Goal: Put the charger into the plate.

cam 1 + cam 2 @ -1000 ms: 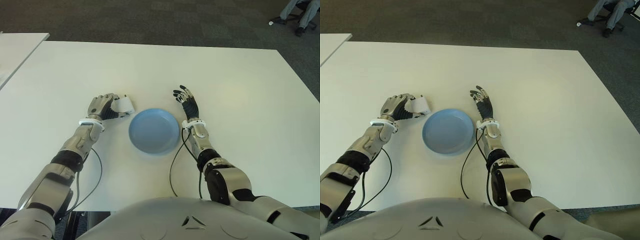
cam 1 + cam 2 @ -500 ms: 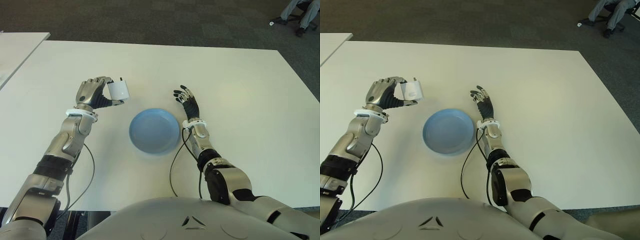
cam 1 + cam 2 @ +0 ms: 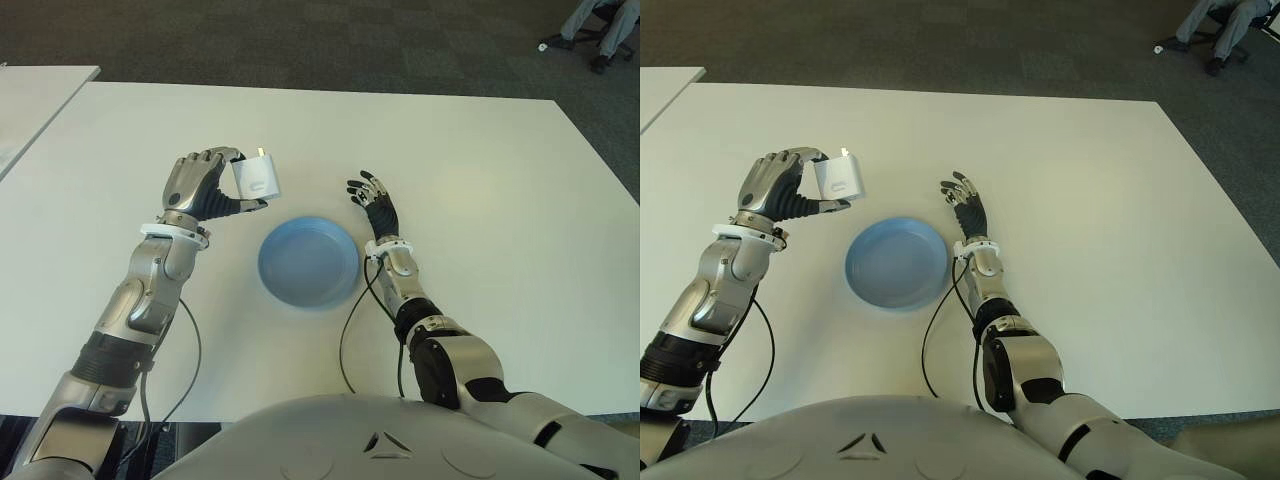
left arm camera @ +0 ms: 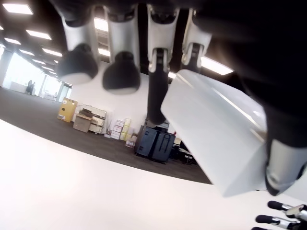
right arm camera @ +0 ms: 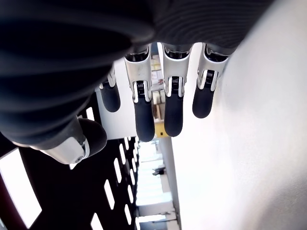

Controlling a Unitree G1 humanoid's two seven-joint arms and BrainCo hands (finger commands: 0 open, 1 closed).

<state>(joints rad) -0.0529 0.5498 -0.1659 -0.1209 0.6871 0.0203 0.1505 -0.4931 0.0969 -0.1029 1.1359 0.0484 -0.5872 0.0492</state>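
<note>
The white cube-shaped charger (image 3: 256,178) is lifted off the table, clamped in my left hand (image 3: 205,184), with its prongs pointing up. The left wrist view shows the charger (image 4: 216,143) pinched between thumb and curled fingers. It hangs just left of and beyond the round blue plate (image 3: 309,263), which lies on the white table (image 3: 480,180) in front of me. My right hand (image 3: 375,208) shows just right of the plate, its fingers spread and holding nothing.
Black cables (image 3: 350,330) trail from both wrists across the table's near part. A second white table (image 3: 30,100) stands to the far left. A seated person's legs (image 3: 600,25) show at the far right on dark carpet.
My left hand has lifted the charger off the table and carried it right toward the plate. The right hand has stayed in place.
</note>
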